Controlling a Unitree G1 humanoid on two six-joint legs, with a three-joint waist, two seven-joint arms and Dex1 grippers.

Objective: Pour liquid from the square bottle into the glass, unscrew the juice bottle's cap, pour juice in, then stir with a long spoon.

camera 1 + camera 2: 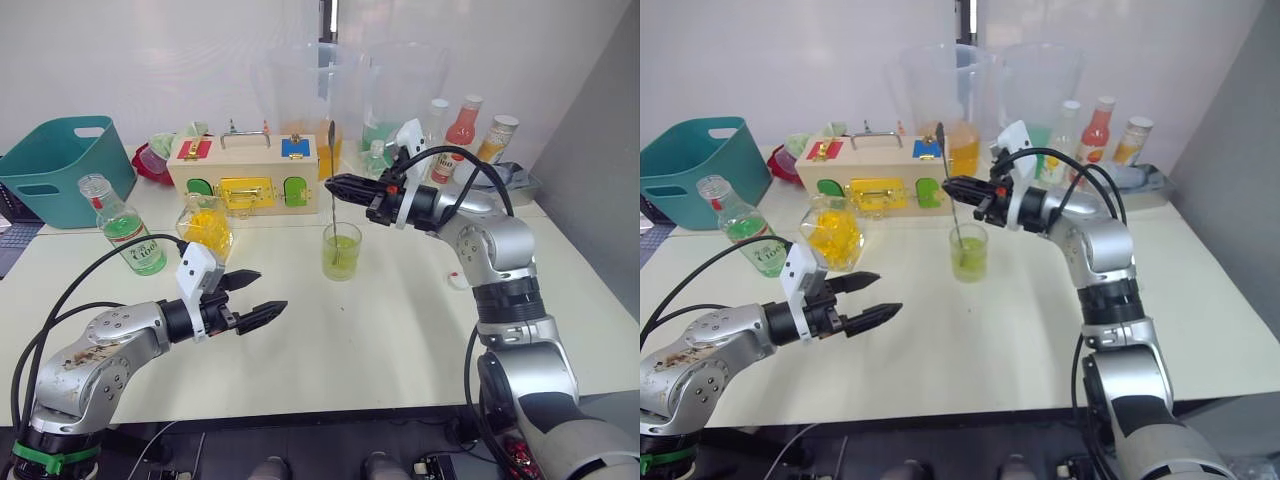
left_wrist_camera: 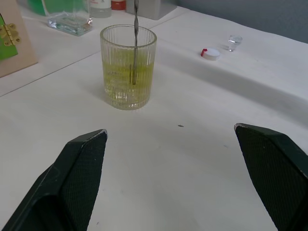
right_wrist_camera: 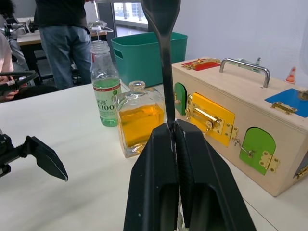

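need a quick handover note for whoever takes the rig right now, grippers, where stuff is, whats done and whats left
Right gripper: shut on the long spoon, held upright with its tip in the glass.
Left gripper: open, holding nothing, hovering over the table in front of the glass.
Glass: mid-table, holds yellow-green liquid.
Square bottle: upright by the wooden box, orange liquid inside.
Juice bottle: uncapped, upright beside the square bottle; a small cap lies on the table.
Done: both pours, judging by the glass.
Left: stir, then put the spoon down.
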